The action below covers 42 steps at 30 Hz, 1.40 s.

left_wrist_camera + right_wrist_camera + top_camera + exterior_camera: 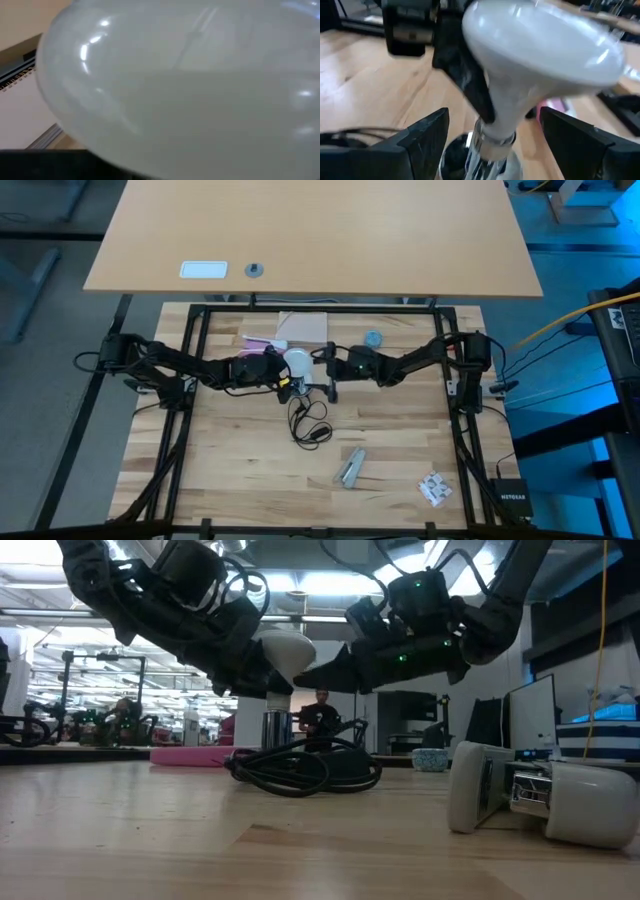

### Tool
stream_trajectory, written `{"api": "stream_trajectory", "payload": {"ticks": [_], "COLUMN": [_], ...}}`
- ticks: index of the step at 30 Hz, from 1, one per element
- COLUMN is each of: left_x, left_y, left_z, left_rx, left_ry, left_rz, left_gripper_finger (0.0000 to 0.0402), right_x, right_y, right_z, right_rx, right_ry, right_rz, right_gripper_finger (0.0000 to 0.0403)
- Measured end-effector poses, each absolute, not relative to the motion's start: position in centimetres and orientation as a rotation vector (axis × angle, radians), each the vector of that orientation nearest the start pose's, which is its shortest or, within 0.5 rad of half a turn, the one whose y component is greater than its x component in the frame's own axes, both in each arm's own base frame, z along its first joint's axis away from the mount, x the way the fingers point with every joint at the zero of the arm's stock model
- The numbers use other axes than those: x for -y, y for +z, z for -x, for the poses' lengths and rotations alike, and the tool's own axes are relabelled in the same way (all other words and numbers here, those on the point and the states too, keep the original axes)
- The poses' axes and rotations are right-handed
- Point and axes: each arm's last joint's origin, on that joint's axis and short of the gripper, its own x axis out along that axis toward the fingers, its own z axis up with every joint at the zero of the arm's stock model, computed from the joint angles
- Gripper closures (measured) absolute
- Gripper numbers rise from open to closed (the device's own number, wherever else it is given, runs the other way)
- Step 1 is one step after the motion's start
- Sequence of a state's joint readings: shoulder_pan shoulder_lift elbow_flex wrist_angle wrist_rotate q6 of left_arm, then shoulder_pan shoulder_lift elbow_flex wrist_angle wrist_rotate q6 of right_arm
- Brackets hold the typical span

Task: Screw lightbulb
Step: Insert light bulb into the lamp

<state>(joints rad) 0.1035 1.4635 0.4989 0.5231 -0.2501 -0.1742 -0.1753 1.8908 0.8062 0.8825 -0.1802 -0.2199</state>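
Note:
The frosted-white lightbulb point(298, 361) stands at the middle of the table, globe up. Its narrow neck point(502, 117) goes down into the round silvery socket point(482, 152). The socket's thin black cord point(308, 422) lies coiled on the wood nearer the front edge. My left gripper point(282, 370) reaches in from the left and is shut on the bulb, whose globe fills the left wrist view point(190, 85). My right gripper point(500, 145) comes from the right, open; its fingers stand on either side of the socket and the bulb's neck, with a gap to both. My left gripper holds the bulb where the globe tapers to the neck point(487, 75). One dark finger point(467, 80) lies against that side; the bulb hides the other. The fingers slant down from the table's left. The bulb stands a little tilted, its base in the socket.
A blue-grey round cap point(373, 338), a pale sheet point(303, 327) and a pink object point(258, 340) lie behind the bulb. A white and silver device point(350, 467) and a small packet point(433, 488) lie near the front. A second table point(400, 240) stands beyond the far edge.

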Motion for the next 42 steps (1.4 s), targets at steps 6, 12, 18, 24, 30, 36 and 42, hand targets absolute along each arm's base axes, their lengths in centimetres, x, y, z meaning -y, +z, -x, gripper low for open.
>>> {"api": "stream_trajectory", "payload": {"ticks": [6, 12, 18, 24, 30, 36, 42], "left_x": [-3.5, -3.5, -3.5, -3.4, -3.4, -3.5, -3.5], "left_y": [15.8, 15.7, 15.6, 15.1, 15.2, 15.3, 15.3], "left_z": [-26.5, -26.5, -26.4, -26.2, -26.3, -26.3, -26.3], "left_rx": [-0.416, -0.421, -0.423, -0.462, -0.457, -0.453, -0.449], "left_ry": [0.384, 0.384, 0.385, 0.384, 0.382, 0.383, 0.383], "left_rz": [0.131, 0.13, 0.129, 0.126, 0.116, 0.111, 0.112], "left_gripper_finger": [0.0233, 0.0233, 0.0233, 0.0233, 0.0233, 0.0233, 0.0233], "right_x": [5.6, 4.4, 2.9, 1.8, 0.4, -0.7, -0.5], "right_y": [13.6, 13.2, 13.2, 13.2, 12.6, 12.5, 12.6], "right_z": [-35.8, -35.8, -36.0, -36.0, -35.7, -35.6, -35.6], "right_rx": [-0.311, -0.357, -0.368, -0.367, -0.411, -0.417, -0.417], "right_ry": [0.03, -0.021, -0.123, -0.262, -0.311, -0.317, -0.354], "right_rz": [0.163, 0.179, 0.184, 0.097, 0.019, 0.035, 0.057], "right_gripper_finger": [0.0086, 0.0086, 0.0086, 0.0086, 0.0086, 0.0086, 0.0086]}}
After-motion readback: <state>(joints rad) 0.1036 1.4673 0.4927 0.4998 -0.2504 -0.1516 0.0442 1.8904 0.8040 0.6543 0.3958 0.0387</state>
